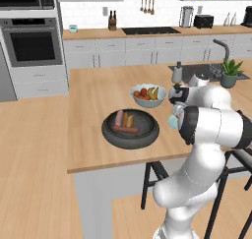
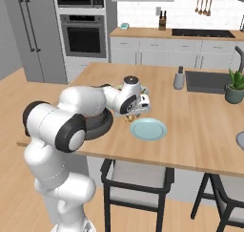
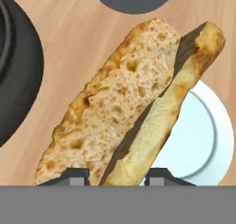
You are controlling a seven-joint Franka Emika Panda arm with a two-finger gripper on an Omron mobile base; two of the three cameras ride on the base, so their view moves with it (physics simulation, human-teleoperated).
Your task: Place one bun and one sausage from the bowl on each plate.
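I have the gripper (image 3: 116, 176) clamped on a bun (image 3: 131, 103), carried clear of the bowl (image 1: 131, 130) and partly over the plate (image 2: 148, 129), ready for lowering onto it.

Golden-tan bun (image 3: 133, 103), pale porous crumb; dark grey bowl (image 1: 130, 133); pale blue plate (image 2: 148, 129)

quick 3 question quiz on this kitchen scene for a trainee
1. True or false: the hand is shut on a bun.
2. What lies below the bun on the counter: A a plate, B a pan lid, C a cutting board?
3. Name one food in the dark bowl.

Key: 1 true. 2 A. 3 sausage (or bun).
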